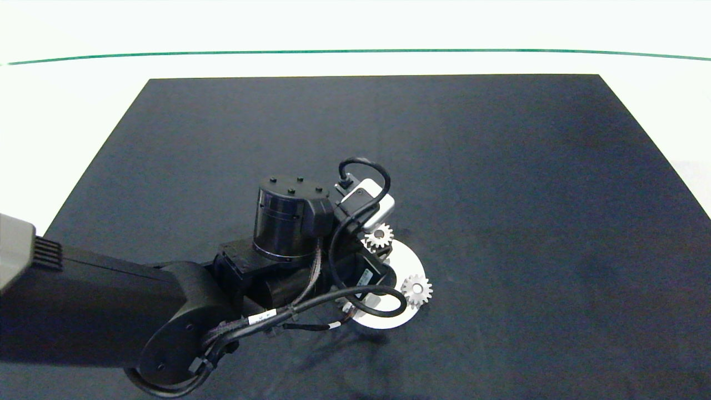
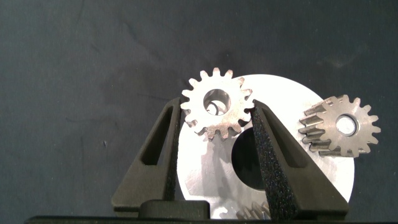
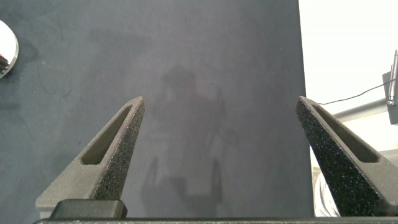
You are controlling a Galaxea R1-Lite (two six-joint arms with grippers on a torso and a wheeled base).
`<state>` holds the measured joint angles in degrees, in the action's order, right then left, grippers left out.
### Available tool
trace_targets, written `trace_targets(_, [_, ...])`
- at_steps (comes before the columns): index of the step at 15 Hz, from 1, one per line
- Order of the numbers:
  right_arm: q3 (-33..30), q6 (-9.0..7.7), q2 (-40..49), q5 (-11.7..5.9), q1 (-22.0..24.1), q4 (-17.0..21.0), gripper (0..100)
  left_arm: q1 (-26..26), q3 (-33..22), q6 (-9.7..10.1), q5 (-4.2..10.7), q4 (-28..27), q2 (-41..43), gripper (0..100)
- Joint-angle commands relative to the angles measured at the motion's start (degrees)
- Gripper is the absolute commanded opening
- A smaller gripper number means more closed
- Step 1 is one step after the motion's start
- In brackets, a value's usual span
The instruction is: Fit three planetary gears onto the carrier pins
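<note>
While the left arm reaches in from the picture's left side in the head view, its wrist covers most of the white disc (image 1: 414, 265), so only two planetary gears show there: one gear (image 1: 380, 235) at the disc's far rim, close against the wrist, and another gear (image 1: 416, 290) on the disc's right edge. Whether either is fully seated on its pin cannot be settled from above. The right arm is absent from this view.

Seen from the left wrist, the left gripper (image 2: 217, 114) is clamped on the far-rim gear (image 2: 216, 112), one finger pressing its teeth on each side, and the gear sits over the disc's (image 2: 286, 93) rim. Through its bore something pale shows, possibly the head of a carrier pin, though I would not swear to it. A second gear (image 2: 341, 126) rests on the disc beside the gripper and looks tilted, and a sliver of another gear (image 2: 255, 213) peeks out low between the fingers.

My worry is alignment: if the bore is off the pin when the fingers let go, the gear could perch askew on the pin top or slide off onto the dark mat (image 2: 74, 62). Gripping by tooth tips also invites it to rotate or cock. Its teeth may clash with a neighbour's and nudge the tilted gear.

From the right wrist, the right gripper (image 3: 221, 124) hangs spread wide and empty above bare mat (image 3: 205, 56), well away from the work.
</note>
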<state>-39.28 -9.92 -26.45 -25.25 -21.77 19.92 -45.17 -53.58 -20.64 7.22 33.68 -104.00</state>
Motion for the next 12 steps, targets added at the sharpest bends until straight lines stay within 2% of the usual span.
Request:
trace_targets(1, [0.0,-0.1,0.0,-0.15,0.0,0.1,100,0.0,0.1,-0.1,0.08,0.1,-0.2,0])
trace_targets(12, [0.0,-0.1,-0.1,-0.24,0.0,0.1,100,0.4,0.0,-0.19,-0.01,0.0,0.0,0])
